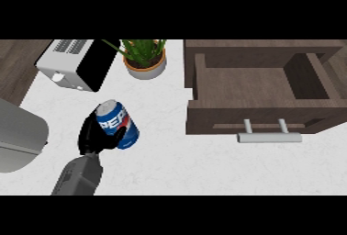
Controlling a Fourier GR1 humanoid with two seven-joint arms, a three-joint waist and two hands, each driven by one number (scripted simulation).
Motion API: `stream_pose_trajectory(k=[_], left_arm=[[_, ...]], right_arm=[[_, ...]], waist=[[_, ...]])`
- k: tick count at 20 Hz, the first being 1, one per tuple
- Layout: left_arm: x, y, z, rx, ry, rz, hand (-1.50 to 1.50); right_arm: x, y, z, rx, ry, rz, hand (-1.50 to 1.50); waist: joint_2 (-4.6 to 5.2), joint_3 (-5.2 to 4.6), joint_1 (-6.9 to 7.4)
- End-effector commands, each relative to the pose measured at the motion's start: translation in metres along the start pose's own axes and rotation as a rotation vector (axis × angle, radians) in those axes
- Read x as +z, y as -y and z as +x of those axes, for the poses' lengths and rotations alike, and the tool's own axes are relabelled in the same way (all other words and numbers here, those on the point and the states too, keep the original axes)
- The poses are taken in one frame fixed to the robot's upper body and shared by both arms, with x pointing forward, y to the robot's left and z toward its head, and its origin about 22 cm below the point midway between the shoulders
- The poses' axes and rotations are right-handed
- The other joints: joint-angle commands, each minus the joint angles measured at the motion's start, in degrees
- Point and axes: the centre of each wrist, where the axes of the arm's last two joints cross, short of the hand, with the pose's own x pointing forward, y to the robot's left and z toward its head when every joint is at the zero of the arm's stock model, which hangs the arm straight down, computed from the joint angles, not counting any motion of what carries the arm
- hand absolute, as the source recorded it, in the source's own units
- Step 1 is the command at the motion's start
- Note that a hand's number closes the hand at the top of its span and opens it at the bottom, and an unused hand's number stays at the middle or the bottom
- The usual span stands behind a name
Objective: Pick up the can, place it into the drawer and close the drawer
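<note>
The blue can, lettered "PEP" in white with a silver top, tilts over the white desk, clamped in the left robot hand, left of the open wooden drawer with its grey handle.

Left hand curled round blue can, tilted, over white counter; open wooden drawer well apart at right, silver handle on its near front; potted plant and toaster at upper left.
</note>
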Motion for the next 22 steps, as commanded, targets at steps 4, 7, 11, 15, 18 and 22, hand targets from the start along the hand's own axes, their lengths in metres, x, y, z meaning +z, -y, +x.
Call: stream_pose_trajectory(k=[4, 7, 11, 15, 18, 22], left_arm=[[-0.013, 0.035, 0.044, -0.010, 0.061, -0.037, 1.50], [-0.028, 0.060, 0.064, -0.052, 0.119, -0.049, 1.50], [-0.040, 0.094, 0.101, -0.076, 0.105, -0.078, 1.50], [-0.023, 0.119, 0.133, -0.086, 0.119, -0.095, 1.50], [-0.031, 0.135, 0.128, -0.109, 0.130, -0.098, 1.50], [-0.034, 0.151, 0.163, -0.128, 0.141, -0.117, 1.50]], right_arm=[[-0.003, 0.002, 0.002, -0.005, 0.015, -0.015, -1.50], [0.002, -0.006, 0.000, -0.015, 0.013, -0.008, -1.50], [-0.001, -0.012, 0.000, -0.015, 0.013, -0.007, -1.50], [0.004, -0.004, 0.006, -0.003, 0.006, -0.021, -1.50], [-0.002, -0.013, 0.001, -0.013, -0.001, -0.006, -1.50], [0.008, -0.016, 0.002, -0.021, 0.009, -0.007, -1.50]], waist=[[-0.04, 0.00, 0.19], [-0.04, 0.01, -0.14], [-0.02, 0.02, -0.09], [-0.18, 0.03, 0.19], [0.02, 0.00, -0.16], [-0.10, 0.02, -0.20]])
